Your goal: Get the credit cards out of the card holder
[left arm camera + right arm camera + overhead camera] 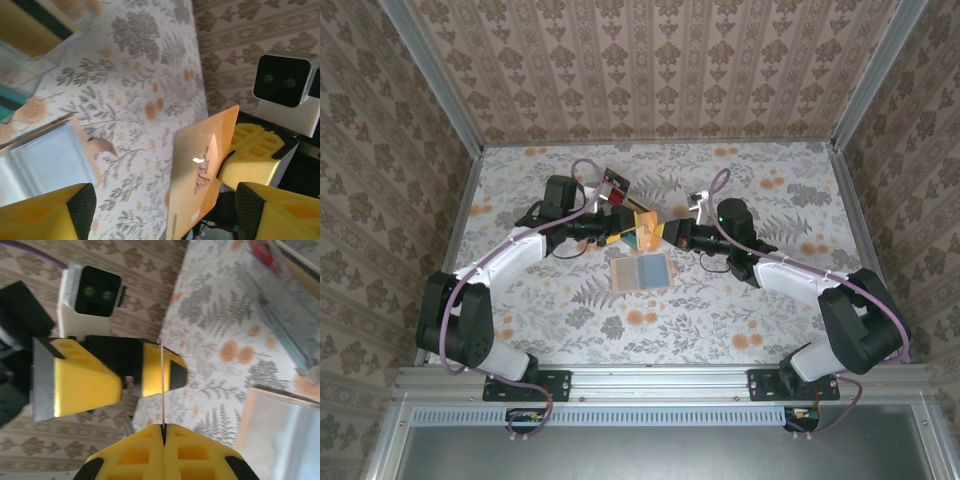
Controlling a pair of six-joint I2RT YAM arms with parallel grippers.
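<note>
Two grippers sit nose to nose over the middle of the table [700, 322], with one orange card [642, 232] between them. The right gripper [163, 429] has its yellow fingers pinched tight on that card. From its own wrist camera the card is edge-on, just a thin line coming up out of the closed jaws.

The left gripper [165, 202] is spread wide, one finger [75, 212] on each side of the card. From the left wrist there's a gap on both sides, so neither pad looks to be touching it. In that view the card stands on edge, tilted a bit, with glare on its face and raised lettering too blurry to read. It's up off the table and out of the wallet.

The wallet [642, 272] lies open and flat on the table, just nearer the arm bases than the card, blue-grey pockets facing up with a tan border. Can't tell if any cards are in the pockets.

Past the grippers there's a clear stand [55, 55] with a red-and-black card [616, 183] in it.
</note>
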